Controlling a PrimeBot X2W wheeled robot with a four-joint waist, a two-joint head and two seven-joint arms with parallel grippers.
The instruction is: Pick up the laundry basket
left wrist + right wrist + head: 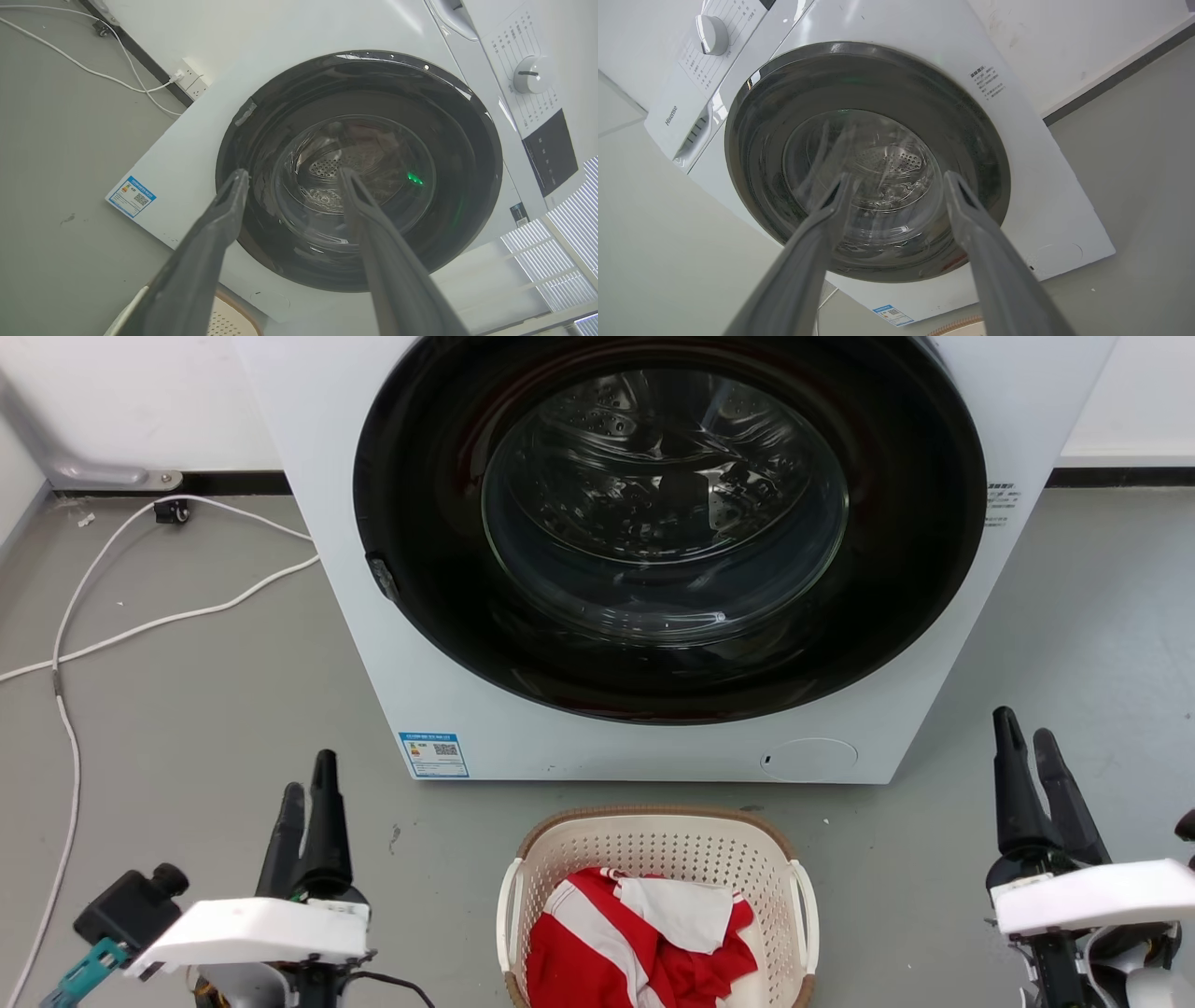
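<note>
Head view puts the laundry basket (653, 847) on the floor between the two sets of fingers, well apart from each and just short of the washing machine (467, 709). A red and white garment (597, 943) lies heaped inside it. The left gripper (310, 778) and right gripper (1024, 726) both point past the basket at the machine, not at the white handles (808, 915).

Both must swing inward, so the likely faults are these:
- a finger jabbing the perforated wall and shoving the basket aside
- one handle caught and the other missed, so the lift tips the garment out
- the rim knocking the machine's front, which stands close

The fingers look nearly edge-on from the head. The wrist views settle it: both pairs are spread wide and hold nothing. The left wrist view catches a basket corner (229, 322) low beside its left finger. The right wrist view gives just a sliver of brown rim (957, 327).
</note>
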